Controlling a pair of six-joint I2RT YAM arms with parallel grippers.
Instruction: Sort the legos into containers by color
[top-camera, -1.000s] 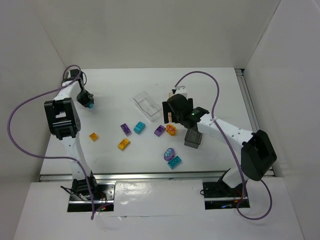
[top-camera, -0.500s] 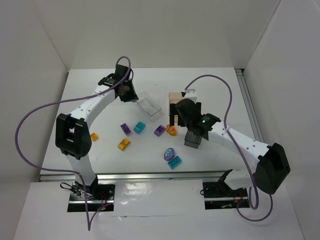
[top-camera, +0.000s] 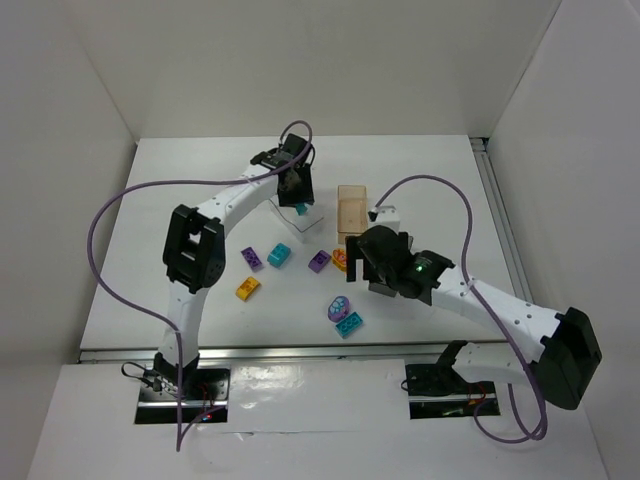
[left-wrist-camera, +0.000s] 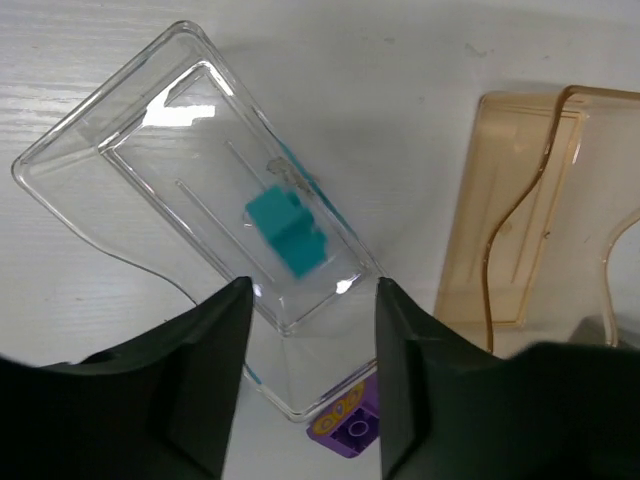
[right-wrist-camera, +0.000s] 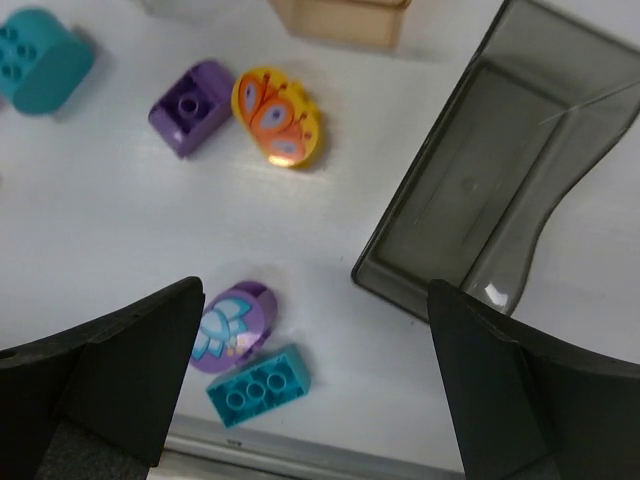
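The left fingers (left-wrist-camera: 222, 340) stand wide apart and hold nothing. They hover over the near corner of the clear bin (left-wrist-camera: 120, 110). One teal brick (left-wrist-camera: 288, 232) lies on that bin's floor, just ahead of the gap between them and clear of both. The amber bin (left-wrist-camera: 520, 200) stands off to one side.

The right fingers (right-wrist-camera: 165, 340) are spread wide too, and empty, above the loose legos on the tabletop (right-wrist-camera: 90, 230). The next pick most likely turns on the pair lying in their gap. One is a purple oval brick (right-wrist-camera: 230, 325) with a flower print. Just beside it, perhaps touching, is a teal three-stud brick (right-wrist-camera: 258, 385). Both sit off-centre, toward the finger at the left of the wrist view.

The teal three-stud brick's long axis runs nearly along the line from finger to finger, slightly tilted. Closing as they stand would pinch its short ends, so a wrist turn would probably give a surer hold across the long sides. The oval may get caught in the same squeeze.

The dark grey bin (right-wrist-camera: 470, 190) lies near, ahead and toward the other finger. Farther ahead are an orange butterfly brick (right-wrist-camera: 277, 115) and a purple brick (right-wrist-camera: 190, 108), side by side.

The right arm is plainly the nearer one to this pair. The left fingers are well apart from it, over the clear bin. The right fingers hang well above the bricks.
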